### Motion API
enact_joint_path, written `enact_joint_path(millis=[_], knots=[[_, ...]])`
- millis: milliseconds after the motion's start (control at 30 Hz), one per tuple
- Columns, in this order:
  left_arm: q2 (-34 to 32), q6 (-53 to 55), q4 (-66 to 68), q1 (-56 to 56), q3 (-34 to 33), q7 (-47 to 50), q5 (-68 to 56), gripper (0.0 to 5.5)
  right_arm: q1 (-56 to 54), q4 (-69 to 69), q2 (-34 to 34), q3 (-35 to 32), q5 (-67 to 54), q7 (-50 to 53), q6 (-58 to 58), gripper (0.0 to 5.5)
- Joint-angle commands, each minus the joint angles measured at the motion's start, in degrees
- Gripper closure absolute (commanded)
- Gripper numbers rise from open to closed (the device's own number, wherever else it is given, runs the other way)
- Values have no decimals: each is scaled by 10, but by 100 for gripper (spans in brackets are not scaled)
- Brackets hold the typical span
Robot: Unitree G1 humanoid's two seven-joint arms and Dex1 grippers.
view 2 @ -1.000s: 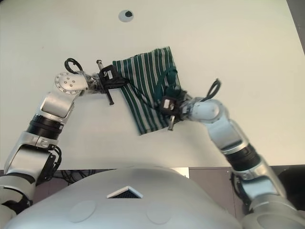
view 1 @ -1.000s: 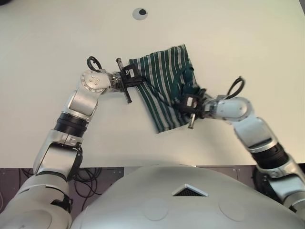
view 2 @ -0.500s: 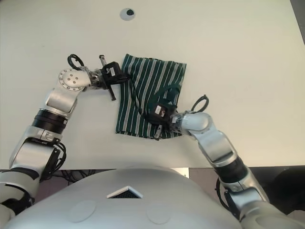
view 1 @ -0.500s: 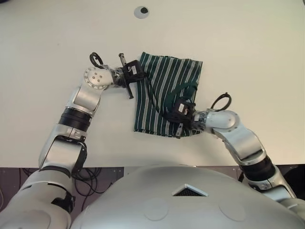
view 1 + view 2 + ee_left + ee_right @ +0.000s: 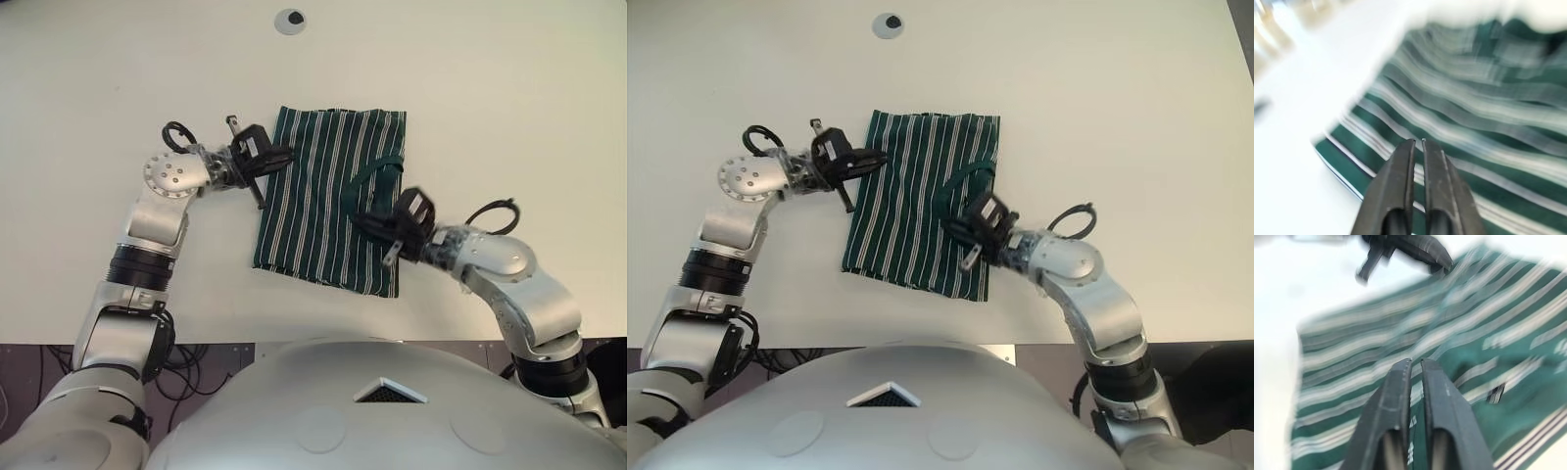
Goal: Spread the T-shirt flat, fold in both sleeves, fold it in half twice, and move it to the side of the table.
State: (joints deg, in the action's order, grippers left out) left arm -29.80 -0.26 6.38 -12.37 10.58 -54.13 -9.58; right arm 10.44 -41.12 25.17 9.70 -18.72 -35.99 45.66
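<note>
The green T-shirt (image 5: 313, 211) with white stripes lies folded into a rectangle on the white table (image 5: 490, 88), its collar edge toward the right. My left gripper (image 5: 282, 155) is shut, its tips at the shirt's far left edge near the corner; the left wrist view has the fingers (image 5: 1400, 166) pressed together just over the striped cloth (image 5: 1488, 147). Over the shirt's right half beside the collar, my right gripper (image 5: 362, 220) is shut, and its fingers (image 5: 1393, 396) sit closed above the stripes (image 5: 1488, 333). I see no cloth between either pair of fingers.
A small round disc (image 5: 289, 20) with a dark centre sits at the far side of the table. The table's near edge (image 5: 196, 341) runs just below the shirt, with cables (image 5: 181, 357) under it. Bare tabletop lies left and right of the shirt.
The shirt has turned from a tilted lie to nearly square with the table and shifted left. My right gripper rose a little, still over the shirt's right part; the left stayed at the left edge.
</note>
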Motion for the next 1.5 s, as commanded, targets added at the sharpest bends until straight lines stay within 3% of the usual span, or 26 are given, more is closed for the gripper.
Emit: enact_joint_path(millis=[33,233,400,533,1067,1133,1433,1500], knots=[[-57,-17,-102,75,-29,-62,-51,460,33,-73,40,-74,-33,-17,-25,448],[-158,-124,-122,181,-88,-91,-4,362,210,13,217,-107,163,-98,-325,341],[-203,-156,-98,211,-75,-109,38,298,275,70,256,-88,245,-105,-460,266],[-215,-199,-63,209,-33,-100,117,295,272,112,256,-41,321,-90,-529,213],[-212,-254,-85,211,51,-97,142,295,179,142,229,96,466,-54,-616,213],[-216,-258,-93,213,58,-98,144,295,175,154,232,103,477,-50,-622,240],[-228,-321,-117,215,78,-71,189,434,175,169,232,104,465,-56,-589,408],[-231,-352,-123,215,79,-59,206,439,175,174,230,104,462,-57,-579,438]])
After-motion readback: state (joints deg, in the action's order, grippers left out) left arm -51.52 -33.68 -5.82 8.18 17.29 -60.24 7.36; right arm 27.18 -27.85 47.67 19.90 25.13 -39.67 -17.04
